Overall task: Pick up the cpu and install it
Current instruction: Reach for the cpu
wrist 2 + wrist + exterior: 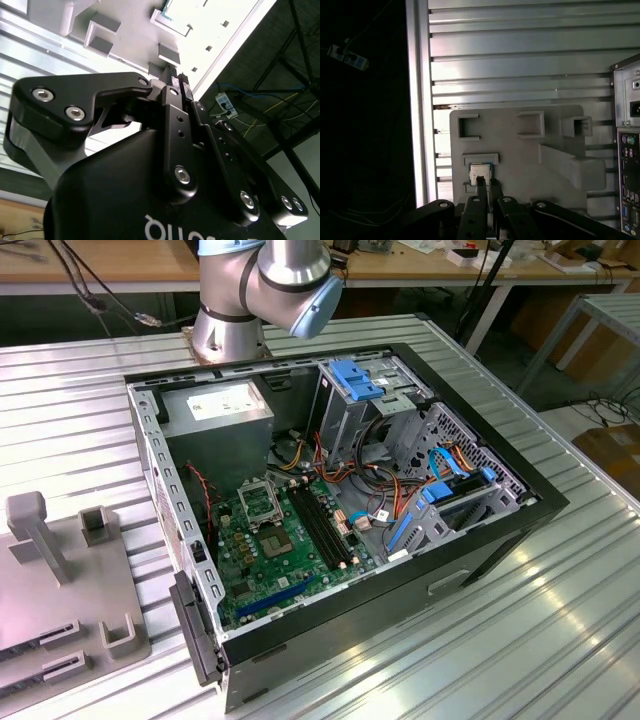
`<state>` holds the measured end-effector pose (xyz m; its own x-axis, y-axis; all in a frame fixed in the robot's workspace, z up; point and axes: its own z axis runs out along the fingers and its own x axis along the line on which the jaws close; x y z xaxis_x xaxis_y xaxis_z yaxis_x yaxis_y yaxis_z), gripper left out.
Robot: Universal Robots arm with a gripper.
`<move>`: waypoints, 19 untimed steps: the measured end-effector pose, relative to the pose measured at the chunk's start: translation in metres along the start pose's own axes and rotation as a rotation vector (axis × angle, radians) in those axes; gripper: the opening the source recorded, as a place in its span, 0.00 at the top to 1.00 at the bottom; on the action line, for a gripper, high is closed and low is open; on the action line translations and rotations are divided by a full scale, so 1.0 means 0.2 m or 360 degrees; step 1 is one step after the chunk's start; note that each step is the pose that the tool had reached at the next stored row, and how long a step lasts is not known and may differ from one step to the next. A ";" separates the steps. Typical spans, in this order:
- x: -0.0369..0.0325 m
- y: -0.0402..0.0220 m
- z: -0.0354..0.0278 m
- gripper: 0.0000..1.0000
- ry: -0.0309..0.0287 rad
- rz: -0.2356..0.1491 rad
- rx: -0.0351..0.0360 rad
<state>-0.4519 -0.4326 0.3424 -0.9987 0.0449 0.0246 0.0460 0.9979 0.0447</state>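
The gripper (487,181), fingers pressed together and empty, hangs above the cpu (480,172), which a tray (520,150) pocket likely keeps square.

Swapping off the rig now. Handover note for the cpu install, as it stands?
End effector: shut, holding nothing. In the first wrist view it is lined up over the cpu; whether it touches the cpu cannot be told.
The cpu lies flat in a recess of the grey fixture plate on the slatted table, outside the computer case.
Done: approach to the cpu; nothing lifted yet.
Left: the pickup, and the install into the metal-framed socket on the green board.
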 end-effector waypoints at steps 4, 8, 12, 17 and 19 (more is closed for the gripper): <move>0.024 -0.005 0.045 0.83 0.00007 -0.0016 -0.0003; 0.031 -0.052 0.081 0.83 0.00009 -0.0016 -0.0003; 0.027 -0.147 0.114 0.83 0.00012 -0.0016 -0.0003; 0.020 -0.201 0.157 0.83 0.00009 -0.0016 -0.0003; 0.006 -0.197 0.180 0.83 0.00010 -0.0016 -0.0003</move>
<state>-0.4558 -0.4702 0.3048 -0.9991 0.0351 0.0248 0.0363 0.9983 0.0466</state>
